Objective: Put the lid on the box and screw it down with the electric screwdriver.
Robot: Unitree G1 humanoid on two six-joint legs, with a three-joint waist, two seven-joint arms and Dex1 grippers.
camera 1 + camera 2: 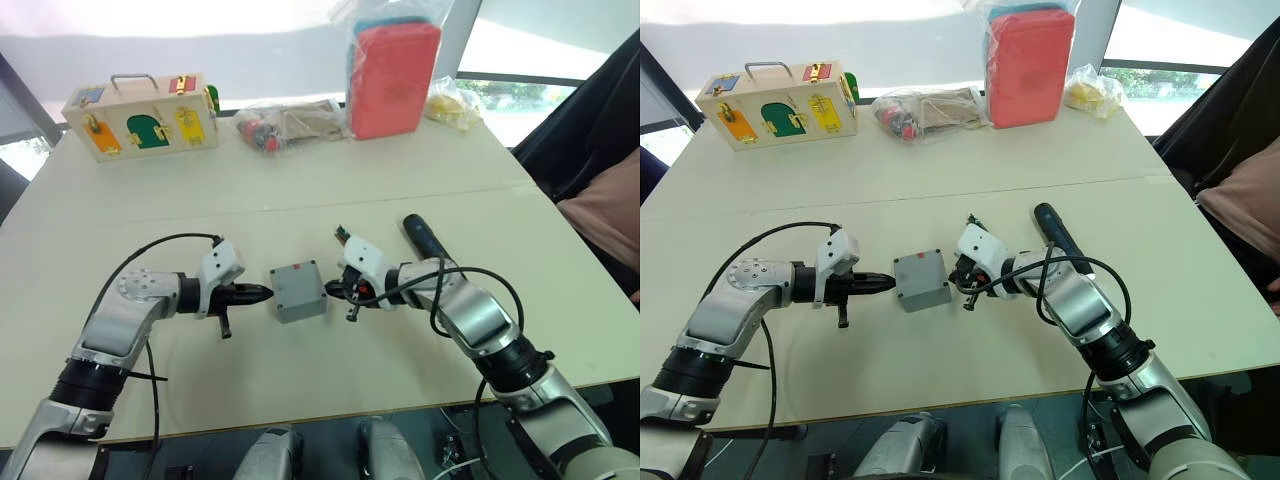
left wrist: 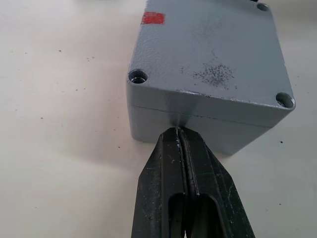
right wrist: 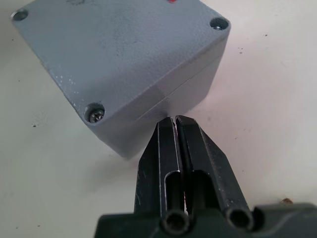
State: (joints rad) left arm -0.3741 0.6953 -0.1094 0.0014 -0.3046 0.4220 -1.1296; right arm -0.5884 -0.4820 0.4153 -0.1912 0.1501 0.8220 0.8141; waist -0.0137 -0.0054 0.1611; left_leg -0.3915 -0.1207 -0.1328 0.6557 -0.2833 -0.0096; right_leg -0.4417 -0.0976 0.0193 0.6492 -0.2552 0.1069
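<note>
Grey box (image 1: pixel 299 291) sits mid-table w/ lid (image 2: pixel 210 59) already on top, betw. both grippers. Left gripper (image 1: pixel 262 293): fingers pressed together, tips touching box's left side wall at the lid seam. Right gripper (image 1: pixel 334 290): fingers also closed, tips against box's right wall. Electric screwdriver (image 1: pixel 423 238) lies on table behind right arm, apart from box.
</note>
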